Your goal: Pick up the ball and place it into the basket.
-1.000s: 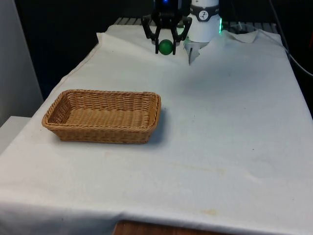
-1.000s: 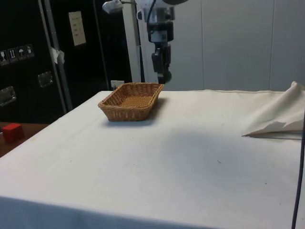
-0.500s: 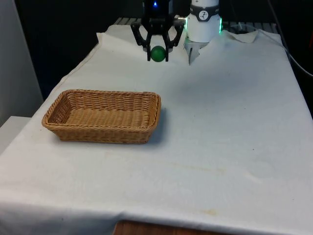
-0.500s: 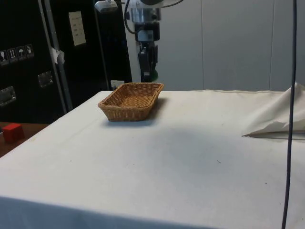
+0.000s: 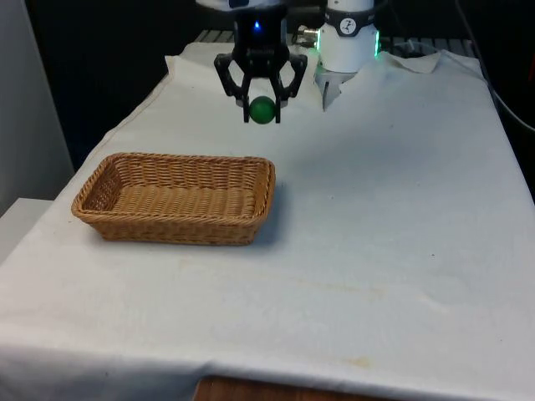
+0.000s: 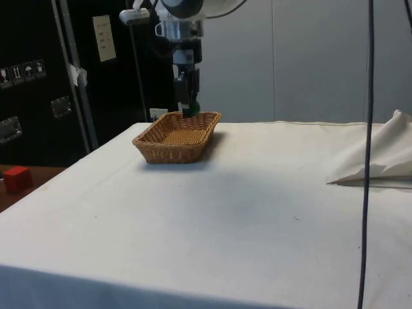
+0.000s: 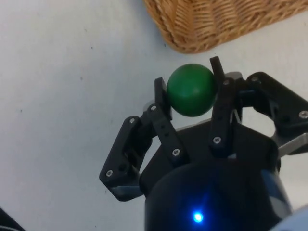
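My black gripper (image 5: 262,111) is shut on a green ball (image 5: 262,109), held in the air above the white cloth. It hangs beyond the far right corner of a woven wicker basket (image 5: 177,197) in the front view. From the side, the gripper (image 6: 191,109) and ball (image 6: 192,107) hover beside the basket, not yet over it. In the wrist view the ball (image 7: 191,89) sits clamped between both fingers (image 7: 162,96), with a basket corner (image 7: 211,24) close beyond it. The basket holds nothing.
A fold of bunched white cloth (image 5: 333,87) lies near the robot's base. Another raised fold of cloth (image 6: 376,158) rises on the table in the side view. A small red block (image 6: 16,178) sits on a low surface beside the table.
The gripper has carried the ball lower and towards the front view's left, closing in on the basket's far right corner. In the side view it has moved left, towards the basket.
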